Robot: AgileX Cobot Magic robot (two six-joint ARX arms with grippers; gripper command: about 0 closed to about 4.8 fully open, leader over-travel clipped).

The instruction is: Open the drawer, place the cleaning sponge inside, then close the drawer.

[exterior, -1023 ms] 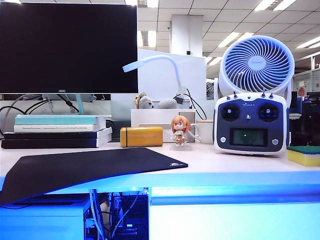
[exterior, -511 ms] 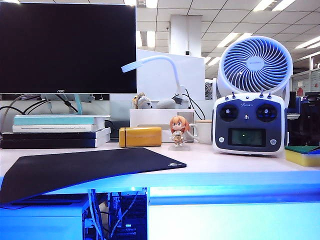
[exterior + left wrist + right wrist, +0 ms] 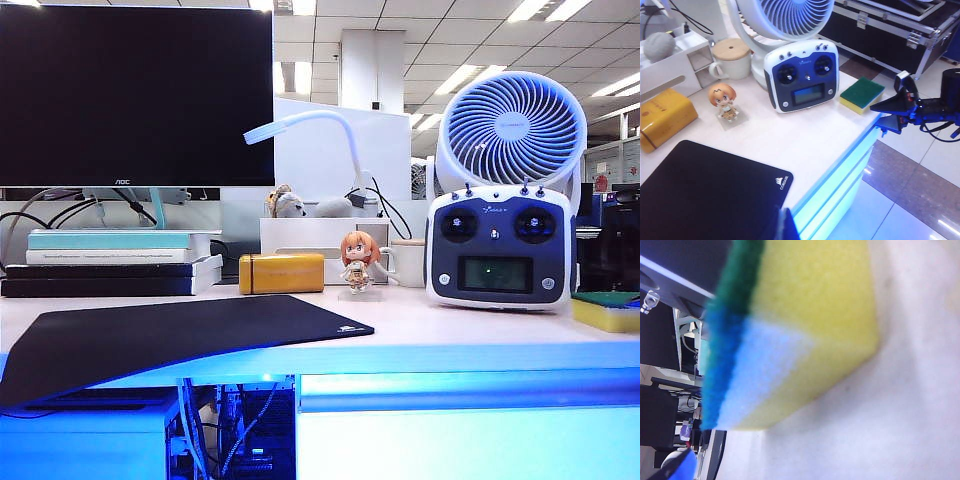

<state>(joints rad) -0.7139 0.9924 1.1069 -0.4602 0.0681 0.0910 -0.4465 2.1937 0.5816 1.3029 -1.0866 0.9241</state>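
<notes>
The exterior view shows the yellow foam cleaning sponge with a green scouring top [image 3: 606,311] resting at the desk's right edge, above the closed flat white drawer front [image 3: 465,440].

The left wrist view shows the right gripper [image 3: 890,112], jaws spread wide, just beside the sponge [image 3: 862,94]; the left gripper [image 3: 784,227] is closed and empty. The right wrist view is filled by the sponge [image 3: 805,325], lying ungripped on the desk.

- I count one cleaning sponge [image 3: 607,311], just ahead of my right gripper [image 3: 890,112].
- One remote controller [image 3: 498,247].
- One fan [image 3: 513,128].
- One figurine [image 3: 358,262].
- One yellow case [image 3: 281,273].
- One mouse pad [image 3: 170,336].
- One monitor [image 3: 136,95].
- One mug [image 3: 731,58].
</notes>
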